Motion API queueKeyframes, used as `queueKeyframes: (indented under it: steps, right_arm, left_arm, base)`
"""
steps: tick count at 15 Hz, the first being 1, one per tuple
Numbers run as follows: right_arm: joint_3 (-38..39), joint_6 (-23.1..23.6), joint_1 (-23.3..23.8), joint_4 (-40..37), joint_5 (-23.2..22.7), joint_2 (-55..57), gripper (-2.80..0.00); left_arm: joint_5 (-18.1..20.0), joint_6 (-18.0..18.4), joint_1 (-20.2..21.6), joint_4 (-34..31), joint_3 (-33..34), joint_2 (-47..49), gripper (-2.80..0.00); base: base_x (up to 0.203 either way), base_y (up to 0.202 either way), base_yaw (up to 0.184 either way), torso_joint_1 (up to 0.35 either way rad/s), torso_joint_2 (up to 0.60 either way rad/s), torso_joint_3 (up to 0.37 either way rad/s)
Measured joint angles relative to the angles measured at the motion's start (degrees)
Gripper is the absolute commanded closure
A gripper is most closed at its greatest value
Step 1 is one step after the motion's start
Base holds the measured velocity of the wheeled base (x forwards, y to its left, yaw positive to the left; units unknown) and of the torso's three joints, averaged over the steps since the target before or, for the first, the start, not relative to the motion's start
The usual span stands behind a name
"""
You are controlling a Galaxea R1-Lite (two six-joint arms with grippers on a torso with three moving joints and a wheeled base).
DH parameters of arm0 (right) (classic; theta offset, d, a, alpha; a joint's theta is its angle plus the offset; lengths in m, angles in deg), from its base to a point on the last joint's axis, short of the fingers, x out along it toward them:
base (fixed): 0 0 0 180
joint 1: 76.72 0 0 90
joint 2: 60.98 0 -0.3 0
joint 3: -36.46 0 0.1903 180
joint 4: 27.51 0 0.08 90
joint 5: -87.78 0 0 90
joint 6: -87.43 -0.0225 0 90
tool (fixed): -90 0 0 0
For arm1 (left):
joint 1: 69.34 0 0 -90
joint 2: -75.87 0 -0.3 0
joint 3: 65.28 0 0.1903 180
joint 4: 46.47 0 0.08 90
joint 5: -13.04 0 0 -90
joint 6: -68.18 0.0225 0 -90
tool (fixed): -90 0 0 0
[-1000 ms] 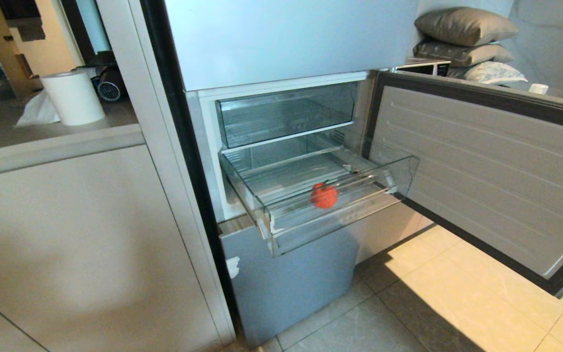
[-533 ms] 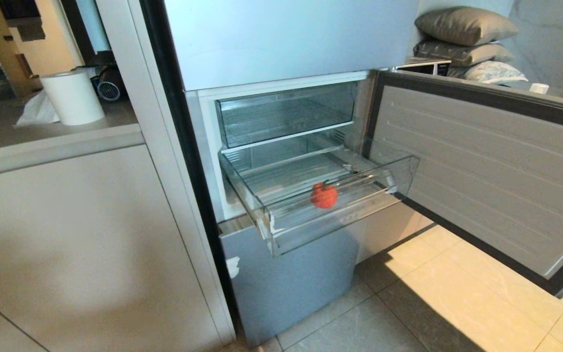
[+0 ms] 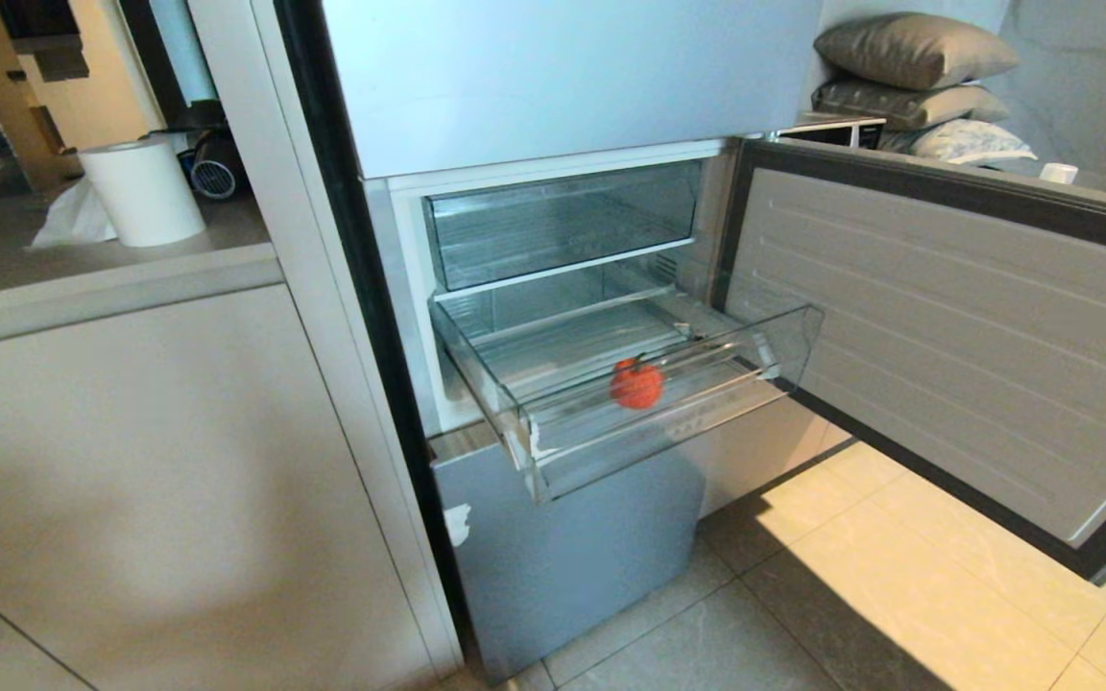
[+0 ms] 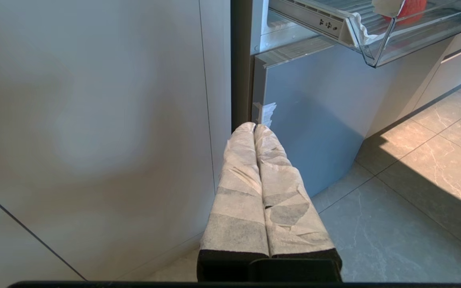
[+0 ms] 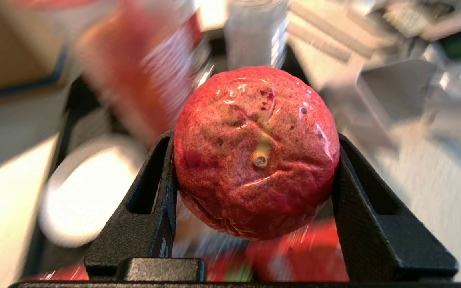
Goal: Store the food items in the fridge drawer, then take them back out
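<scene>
The right gripper (image 5: 256, 160) holds the round pinkish-red fruit (image 5: 256, 152) between its two black fingers (image 5: 154, 200), one on each side. The fruit has a wrinkly skin and a small stub of stem that faces the camera. Everything behind it is a blur, so I cannot tell where this gripper is. It does not show in the head view. The left gripper (image 4: 254, 127) is squeezed shut with nothing in it. Its fingers (image 4: 238, 188) are wrapped in white cloth and press flat together. It is held well above the floor (image 4: 394, 208), and points at the bottom corner of the fridge beside the pale cabinet wall (image 4: 94, 120). In the head view, the clear fridge drawer (image 3: 668, 432) is pulled out. The bright red piece with a green stem (image 3: 637, 383) sits inside it, close to the front lip. The fridge door (image 3: 947, 345) swings wide open on the right. A white roll (image 3: 142, 190) stands on the counter (image 3: 83, 278) to the left. Pillows (image 3: 913, 48) are stacked behind the door.
</scene>
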Motion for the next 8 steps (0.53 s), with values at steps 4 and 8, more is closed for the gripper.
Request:
queueKeyframes:
  steps: [4,8]
  right_arm:
    - [-6.92,-0.20,0.91,0.97,-1.16,7.52,0.00]
    - [-13.19,-0.07,1.44,1.00,-1.38,13.43,0.00]
  left_arm:
    - [0.00,0.00,0.00,0.00,0.00,0.00,0.00]
    - [0.00,0.00,0.00,0.00,0.00,0.00,0.00]
  base:
    - [0.000,0.000,0.000,0.000,0.00,0.000]
    - [0.000,0.000,0.000,0.000,0.00,0.000]
